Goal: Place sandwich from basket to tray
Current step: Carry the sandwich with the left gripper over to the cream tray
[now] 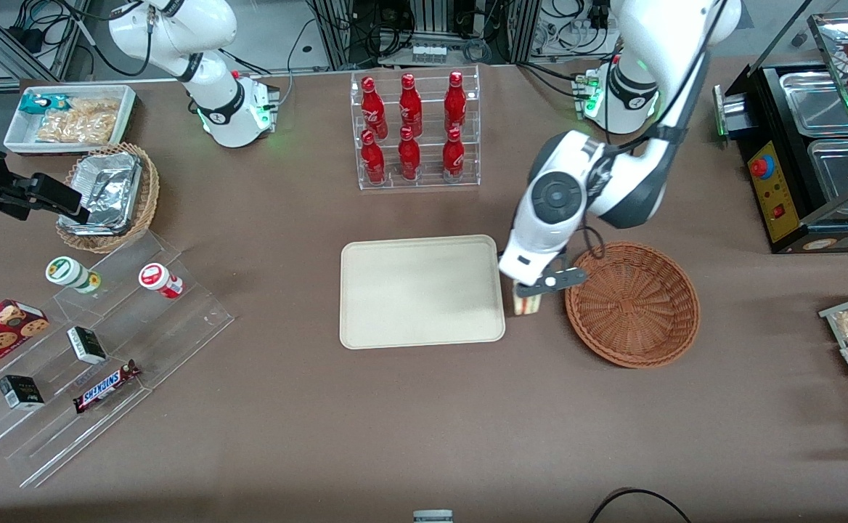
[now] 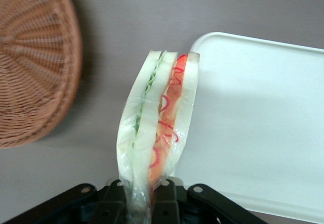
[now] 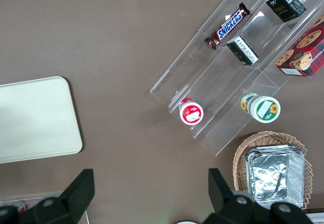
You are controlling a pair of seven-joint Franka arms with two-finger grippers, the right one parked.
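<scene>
Table (image 1: 395, 421) — brown cloth surface.
Tray (image 1: 422, 290) — cream, flat on the table, nothing on it.
Basket (image 1: 633, 303) — reddish-brown wicker, near the tray, nothing in it.
Tool (image 1: 529, 294) — over the gap between tray and basket, just beside the tray's rim, fingers (image 2: 164, 204) clamped on the sandwich.
Sandwich (image 1: 528, 303) — wrapped wedge, hanging from the tool.
</scene>
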